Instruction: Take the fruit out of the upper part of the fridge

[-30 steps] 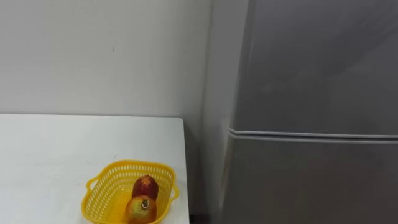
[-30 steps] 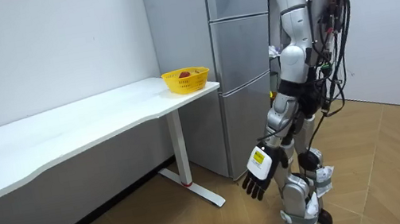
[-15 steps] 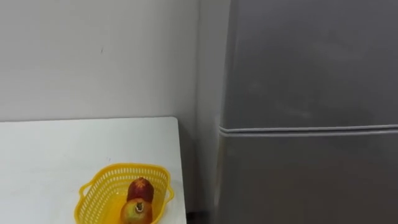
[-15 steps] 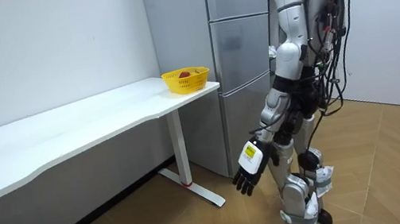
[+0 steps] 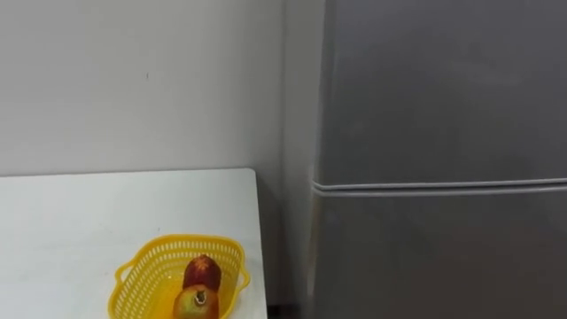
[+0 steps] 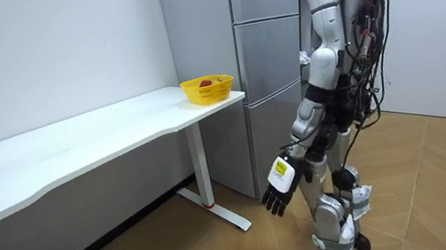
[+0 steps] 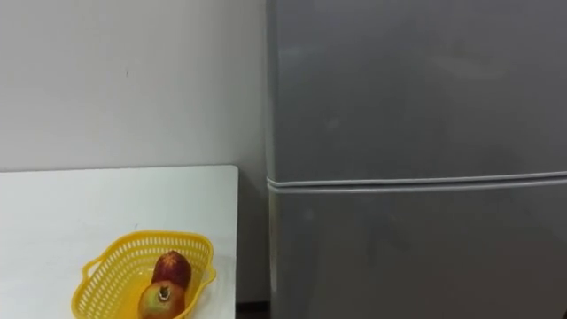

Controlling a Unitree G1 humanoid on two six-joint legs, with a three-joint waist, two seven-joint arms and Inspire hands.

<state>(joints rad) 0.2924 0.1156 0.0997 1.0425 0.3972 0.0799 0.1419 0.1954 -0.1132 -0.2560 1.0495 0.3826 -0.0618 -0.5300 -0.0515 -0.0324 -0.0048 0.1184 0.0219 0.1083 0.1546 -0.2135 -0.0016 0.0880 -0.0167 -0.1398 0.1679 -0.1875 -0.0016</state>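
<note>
Fridge (image 5: 443, 133) doors shut; yellow basket (image 5: 142, 275) w/ fruit (image 5: 202, 270) on table (image 5: 71, 213).

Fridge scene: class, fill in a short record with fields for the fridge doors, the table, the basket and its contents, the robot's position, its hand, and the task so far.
Fridge: grey, upper and lower doors both shut
Table: white, beside the fridge, on the robot's left
Basket: yellow, on the table's corner nearest the fridge
Fruit: two reddish pieces inside the basket
Robot: stands facing the fridge
Left hand: hangs low, fingers relaxed, holding nothing
Task so far: upper door not yet opened
</note>
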